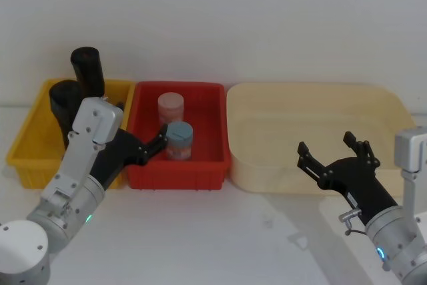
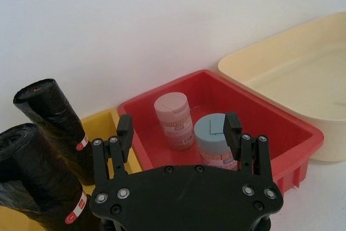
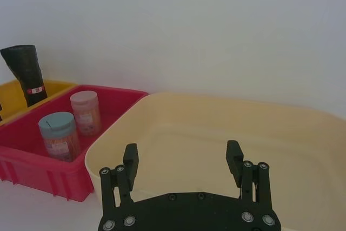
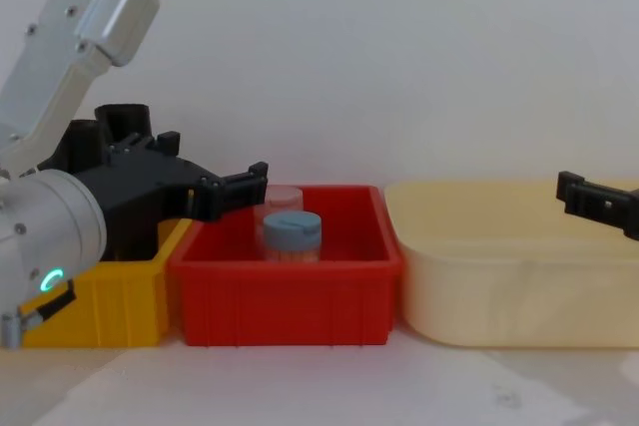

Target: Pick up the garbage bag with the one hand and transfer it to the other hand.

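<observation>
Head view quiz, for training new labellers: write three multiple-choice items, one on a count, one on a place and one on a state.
1. How many jars sit in the red bin?
A. one
B. two
C. three

2. Where do the black garbage bag rolls stand?
A. red bin
B. yellow bin
C. a blue bin

3. How is the left hand?
A. open, empty
B. shut on a roll
C. shut on a jar

Answers:
1. B: a pink-lidded jar and a blue-lidded jar stand there.
2. B: both rolls rise from the yellow bin.
3. A: its fingers are spread, gripping nothing.
</observation>
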Tool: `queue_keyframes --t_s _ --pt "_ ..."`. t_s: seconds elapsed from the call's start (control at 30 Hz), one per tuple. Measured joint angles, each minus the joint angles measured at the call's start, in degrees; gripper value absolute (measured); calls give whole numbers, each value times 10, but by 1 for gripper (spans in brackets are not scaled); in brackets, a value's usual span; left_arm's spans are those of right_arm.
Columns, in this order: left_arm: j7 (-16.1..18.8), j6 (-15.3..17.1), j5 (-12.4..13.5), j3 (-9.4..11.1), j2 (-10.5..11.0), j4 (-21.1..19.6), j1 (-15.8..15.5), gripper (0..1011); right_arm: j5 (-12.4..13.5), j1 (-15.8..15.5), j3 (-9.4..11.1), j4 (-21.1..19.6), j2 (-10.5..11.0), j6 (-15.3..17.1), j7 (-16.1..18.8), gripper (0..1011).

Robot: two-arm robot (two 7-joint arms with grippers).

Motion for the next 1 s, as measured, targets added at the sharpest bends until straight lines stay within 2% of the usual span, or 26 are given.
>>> queue_keyframes --t_s 1.0 --pt "0 0 0 0 0 0 0 1001 0 0 0 0 0 0 0 1001"
